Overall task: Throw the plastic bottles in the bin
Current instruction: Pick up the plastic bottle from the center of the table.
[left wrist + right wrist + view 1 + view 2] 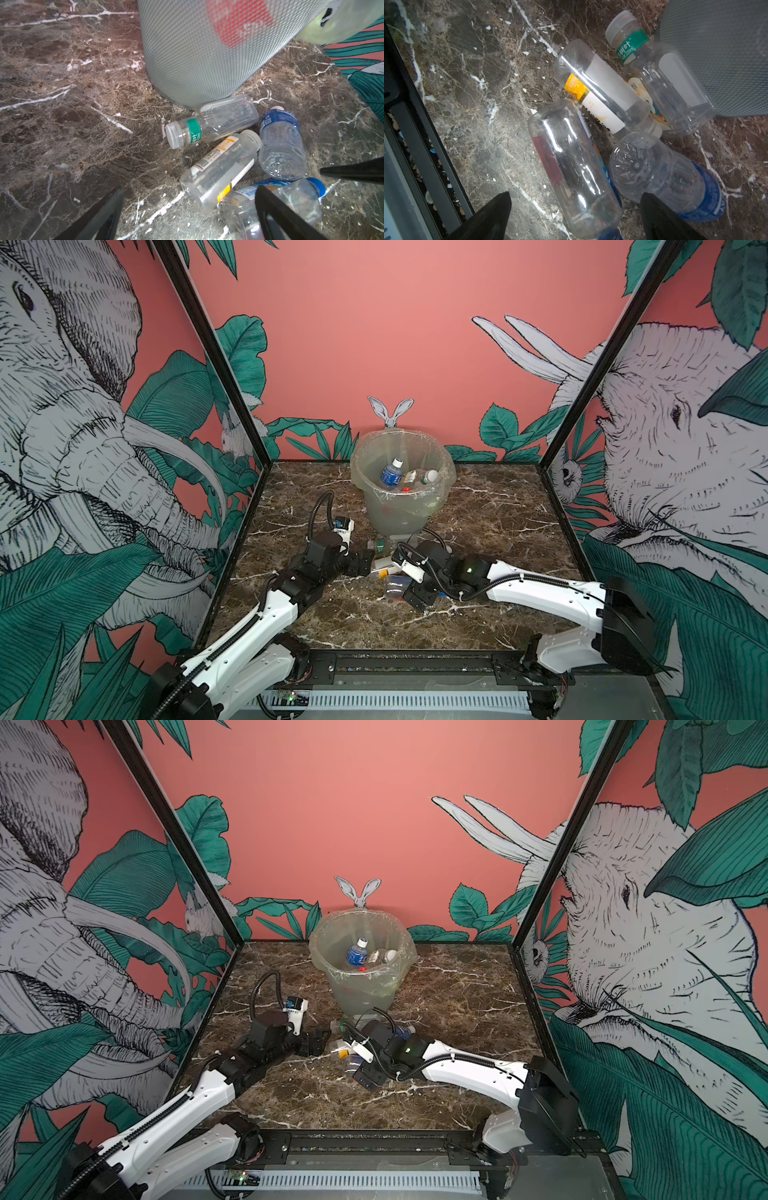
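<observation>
My right gripper (575,216) hung wide open, empty, straddling a fallen bottle (571,166) for transfer to the bin (401,489).

The green neck band (630,46) of one clear bottle (672,91) reads "335ml" after Chinese characters.

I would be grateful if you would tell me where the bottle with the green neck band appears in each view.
Top views: green-banded bottle lies at the bin's foot, largely hidden by the arms.
Left wrist: mid-frame, touching the bin's base.
Right wrist: upper right, against the bin.
Shared landmark: the bin.
</observation>
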Controlling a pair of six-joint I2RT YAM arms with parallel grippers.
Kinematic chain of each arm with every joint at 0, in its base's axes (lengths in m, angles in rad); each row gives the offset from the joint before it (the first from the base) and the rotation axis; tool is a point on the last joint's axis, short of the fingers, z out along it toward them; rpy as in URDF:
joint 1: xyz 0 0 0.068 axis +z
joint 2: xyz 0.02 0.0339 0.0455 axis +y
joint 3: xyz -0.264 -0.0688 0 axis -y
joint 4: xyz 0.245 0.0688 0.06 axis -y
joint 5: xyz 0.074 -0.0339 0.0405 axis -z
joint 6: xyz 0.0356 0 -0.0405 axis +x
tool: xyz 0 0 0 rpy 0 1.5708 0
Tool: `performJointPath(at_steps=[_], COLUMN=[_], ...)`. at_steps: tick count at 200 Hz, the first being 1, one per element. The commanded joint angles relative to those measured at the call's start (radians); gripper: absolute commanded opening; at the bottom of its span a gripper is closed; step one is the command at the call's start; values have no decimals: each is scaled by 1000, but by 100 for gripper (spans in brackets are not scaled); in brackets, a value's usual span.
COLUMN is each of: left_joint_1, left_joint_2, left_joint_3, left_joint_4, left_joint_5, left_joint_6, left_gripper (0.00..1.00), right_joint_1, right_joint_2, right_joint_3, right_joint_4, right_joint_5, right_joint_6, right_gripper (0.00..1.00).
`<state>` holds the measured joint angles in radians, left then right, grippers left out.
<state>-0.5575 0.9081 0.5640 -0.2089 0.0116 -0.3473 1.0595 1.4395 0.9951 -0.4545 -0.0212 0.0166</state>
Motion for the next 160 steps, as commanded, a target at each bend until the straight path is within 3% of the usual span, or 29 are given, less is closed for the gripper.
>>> performJointPath(at_steps=[1,160], left_joint_1=[4,4], left_joint_2=[-3,10], left_joint_3=[-18,-37], left_joint_4=[16,0], left_joint_5=[5,-13], left_joint_6=[-7,-14], left_gripper=[100,100], right_joint_1=[5,6], right_joint_2=[32,180], right_joint_3=[31,46], right_joint_4=[15,-2], right_joint_5=[-31,-64], right_joint_6=[-51,-53], right_gripper=[99,87])
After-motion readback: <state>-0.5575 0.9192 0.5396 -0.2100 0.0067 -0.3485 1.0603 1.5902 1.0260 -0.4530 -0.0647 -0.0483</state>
